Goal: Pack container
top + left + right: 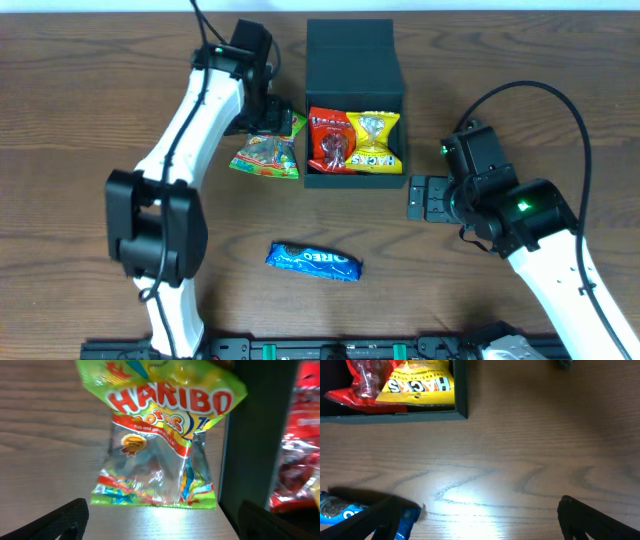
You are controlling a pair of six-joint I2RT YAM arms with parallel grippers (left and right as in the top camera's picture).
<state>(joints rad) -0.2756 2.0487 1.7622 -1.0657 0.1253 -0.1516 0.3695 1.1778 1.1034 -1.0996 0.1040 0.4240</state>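
- Nearest, a blue Oreo packet (314, 261) lies flat on the wooden worktop (80, 60), between the two arms and well apart from both pincers.
- Further in on the right, the right pincer (418, 197) hangs over bare wood with its jaws spread wide and nothing between them. The container's near right corner lies just to its far left.
- On the left, a green Haribo bag (265, 155) lies on the worktop just beside the container's left wall. Whether it touches the wall cannot be told.
- The left pincer (268, 122) sits over the bag's far end, jaws wide apart and gripping nothing.
- That left wall stands between the bag and the inside of the box.
- The container (355, 181) sits in the middle of the worktop towards the far side, right of the left pincer. It is open, with its flap lid (350, 45) on the far side.
- Inside it, a red packet (331, 140) and a yellow Hacks packet (374, 140) lie side by side, the red one on the left.
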